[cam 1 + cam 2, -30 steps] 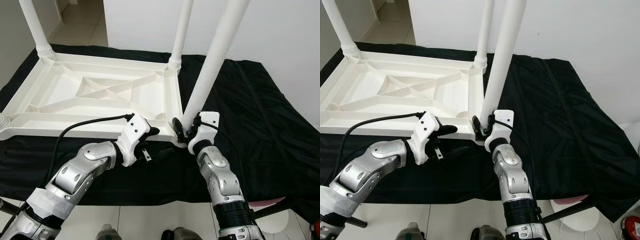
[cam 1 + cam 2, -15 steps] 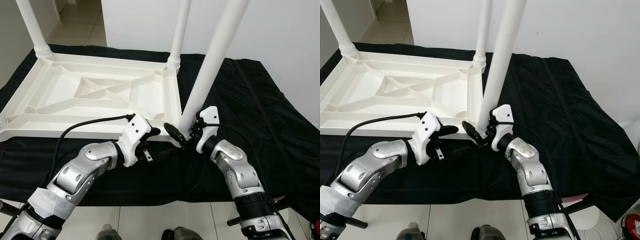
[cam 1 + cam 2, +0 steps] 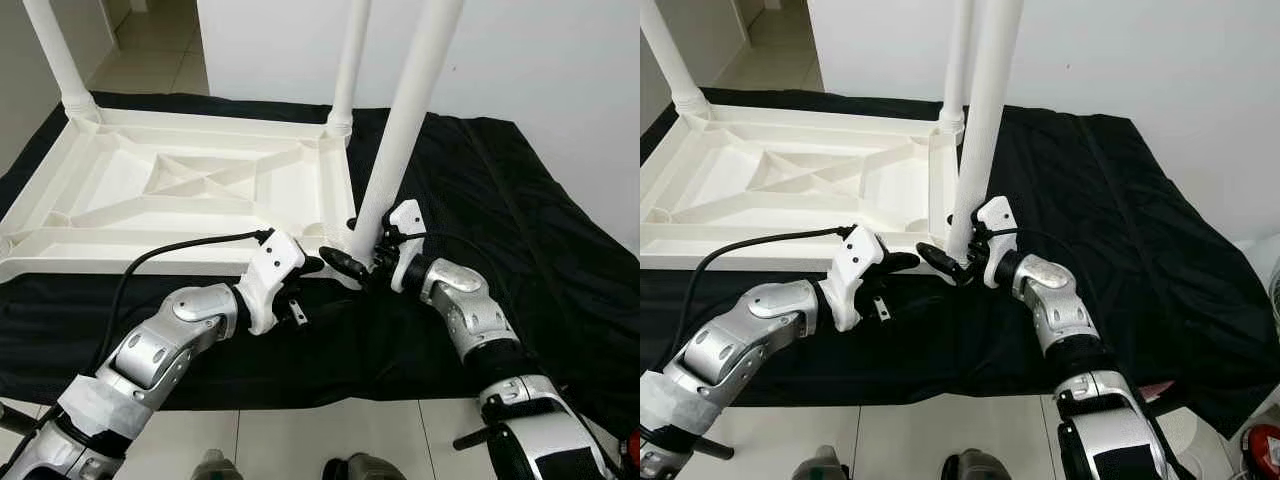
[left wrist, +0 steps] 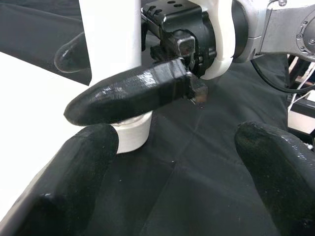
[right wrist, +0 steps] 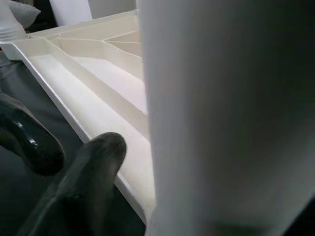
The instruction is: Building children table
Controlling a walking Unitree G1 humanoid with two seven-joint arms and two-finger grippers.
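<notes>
Risk: the near leg (image 3: 398, 140) stands tilted in the corner socket of the upturned table top (image 3: 190, 190), leaning toward the far right. If the leg is turned or pushed at this angle, it may seat crooked, jam in the socket, or spring out. A sideways push at the base could also slide the table top on the black cloth (image 3: 520, 220), since nothing clamps the top down.

Right gripper (image 3: 352, 262): its fingers are around the base of the near leg, just above the white collar. One finger (image 4: 130, 93) lies across the front of the leg; the other reaches behind it. The fingers appear open around the leg, though contact on the far side is hidden.

Left gripper (image 3: 308, 266): fingers apart, holding nothing. It hovers at the near edge of the table top, just beside the right gripper.

The table top lies upside down on the cloth, with other legs (image 3: 350, 60) already upright at the far corners
</notes>
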